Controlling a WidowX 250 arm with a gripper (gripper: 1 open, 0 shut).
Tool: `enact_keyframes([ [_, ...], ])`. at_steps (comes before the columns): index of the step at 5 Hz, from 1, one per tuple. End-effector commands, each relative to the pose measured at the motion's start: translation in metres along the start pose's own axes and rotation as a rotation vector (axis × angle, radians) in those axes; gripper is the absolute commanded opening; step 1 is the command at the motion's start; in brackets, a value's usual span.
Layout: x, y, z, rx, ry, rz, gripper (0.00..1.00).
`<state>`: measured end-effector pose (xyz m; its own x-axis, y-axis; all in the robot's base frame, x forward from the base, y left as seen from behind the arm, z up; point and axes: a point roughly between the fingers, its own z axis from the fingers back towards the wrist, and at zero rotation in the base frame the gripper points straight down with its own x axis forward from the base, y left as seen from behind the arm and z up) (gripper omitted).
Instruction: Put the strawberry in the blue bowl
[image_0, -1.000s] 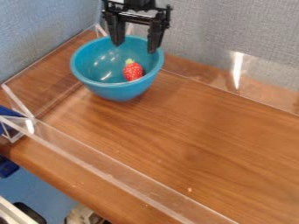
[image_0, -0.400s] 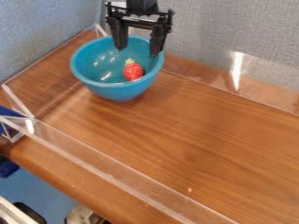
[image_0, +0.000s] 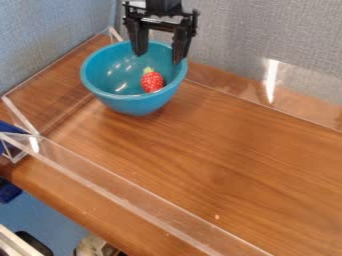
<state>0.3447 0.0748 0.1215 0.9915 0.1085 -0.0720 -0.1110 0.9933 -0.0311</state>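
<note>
The blue bowl (image_0: 114, 95) stands at the far left of the wooden table, near the back wall. Inside it, against the right inner wall, lies the small red strawberry (image_0: 152, 81). My black gripper (image_0: 159, 50) hangs straight down just above the bowl's far rim, over the strawberry. Its two fingers are spread wide apart and nothing is between them, so it is open. The strawberry lies free in the bowl, below the fingertips.
A clear plastic wall (image_0: 274, 80) runs around the wooden table top (image_0: 214, 150), with a raised corner at the back left. A grey-blue backdrop stands right behind the bowl. A blue object (image_0: 14, 140) sits outside the left edge.
</note>
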Motion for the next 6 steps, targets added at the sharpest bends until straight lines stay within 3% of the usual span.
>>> enact_keyframes([
  [1, 0.004, 0.006, 0.022, -0.002, -0.06, -0.003, 1.0],
  [6, -0.004, 0.003, 0.04, -0.005, -0.071, -0.039, 1.0],
])
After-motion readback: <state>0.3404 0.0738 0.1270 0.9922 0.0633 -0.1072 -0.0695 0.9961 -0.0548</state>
